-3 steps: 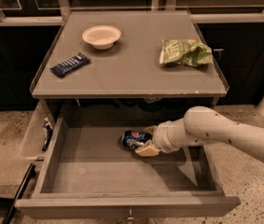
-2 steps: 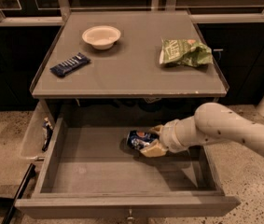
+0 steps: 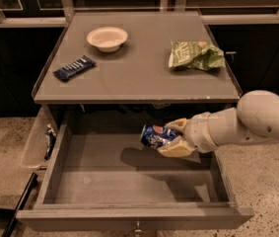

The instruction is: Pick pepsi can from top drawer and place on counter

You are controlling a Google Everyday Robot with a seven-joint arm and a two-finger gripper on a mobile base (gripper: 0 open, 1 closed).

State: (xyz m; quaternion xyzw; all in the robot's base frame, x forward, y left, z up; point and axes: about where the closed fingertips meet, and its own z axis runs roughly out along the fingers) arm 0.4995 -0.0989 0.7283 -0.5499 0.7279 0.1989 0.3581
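The pepsi can [image 3: 154,136], dark blue with white and red marks, lies on its side in my gripper [image 3: 174,137], lifted above the grey floor of the open top drawer [image 3: 129,181]. The gripper's tan fingers [image 3: 178,147] are shut on the can, one above and one below. My white arm [image 3: 247,125] reaches in from the right over the drawer's right wall. The counter [image 3: 134,75] is the grey tabletop just above and behind the drawer. The can casts a shadow on the drawer floor beneath it.
On the counter stand a white bowl [image 3: 107,37] at back left, a dark blue snack bar wrapper [image 3: 74,68] at left, and a green chip bag [image 3: 195,55] at back right. The drawer's front knob [image 3: 138,227] is at the bottom. Speckled floor lies on both sides.
My gripper has risen and shifted right with the pepsi can in it, lifting the can off the drawer floor towards the counter's front edge.
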